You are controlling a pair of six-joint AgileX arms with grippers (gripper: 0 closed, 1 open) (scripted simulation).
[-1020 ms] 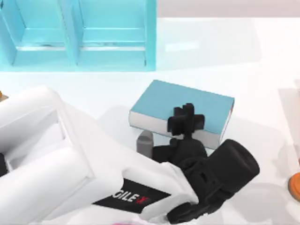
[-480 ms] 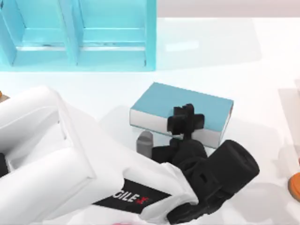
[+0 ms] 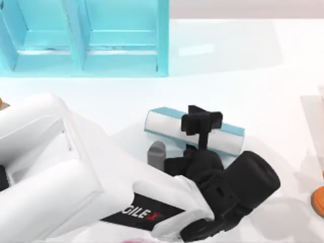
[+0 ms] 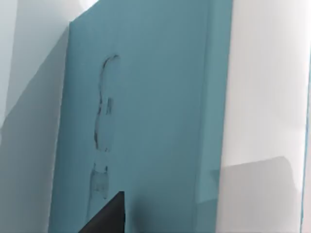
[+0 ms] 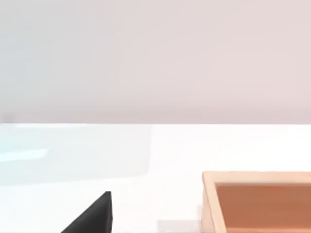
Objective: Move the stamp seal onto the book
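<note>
Tipping up the teal-blue hardcover book with white page edges (image 3: 164,124), the black left gripper (image 3: 201,121) sits at the middle of the table in the top view. I cannot tell whether it is open, closed or holding anything. Its wrist view looks close onto the teal cover with its faint dark line drawing. From above, the book shows mostly its white page block with only a thin strip of teal behind, so it looks tipped up rather than lying flat.

Where the stamp seal lies I cannot tell; the white left arm covers much of the near table. A small grey part of the left arm shows just beside the book's near left corner.

By its description the seal should be light and rigid. Its glossy round knob is likely slippery, so the flat sides of the square base look like the safer hold, keeping it upright. A tilted cover would let it slide off.

The right gripper (image 5: 92,218) is parked near a shallow wooden tray (image 5: 209,194), its state also unclear. A tall light-blue shelf unit (image 3: 83,38) stands at the far left.
</note>
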